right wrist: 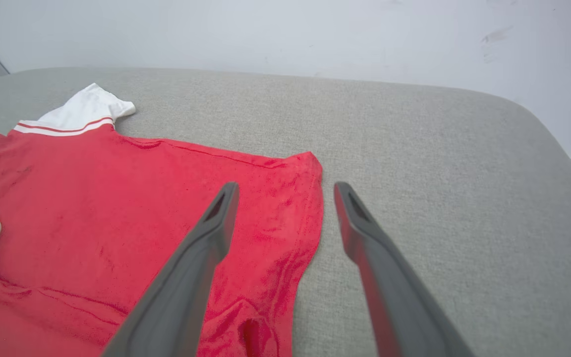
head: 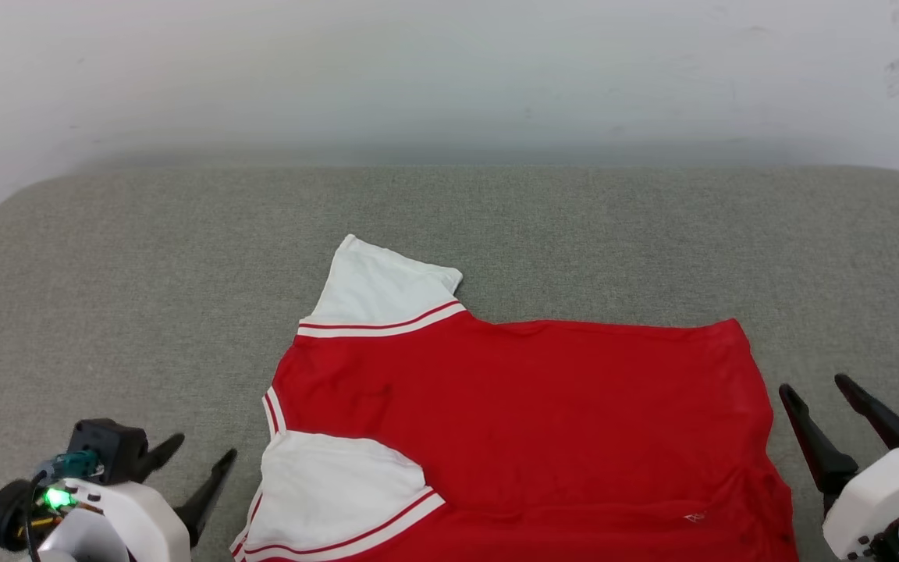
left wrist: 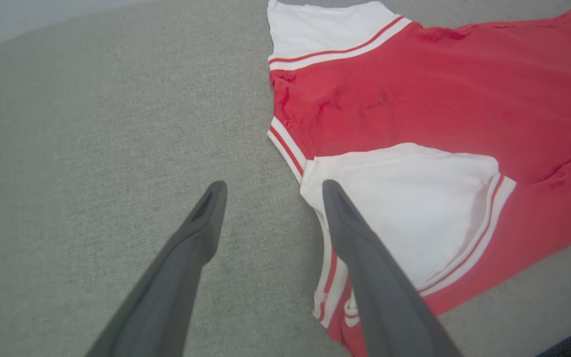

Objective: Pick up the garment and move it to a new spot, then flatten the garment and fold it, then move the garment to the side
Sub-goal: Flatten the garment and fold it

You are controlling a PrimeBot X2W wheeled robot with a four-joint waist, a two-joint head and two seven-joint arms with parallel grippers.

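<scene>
The garment (head: 527,406) lies spread on the grey tabletop (head: 106,273), its near sleeve folded in over the red body. The left tool (head: 206,446) and right tool (head: 811,384) stand released and empty at either end. For the next fold, pinch 2 matching corners evenly. The garment's near edge is cut off, and no lettering shows.

Long dark fingers (head: 812,437), white wrist housings (head: 883,488)
</scene>
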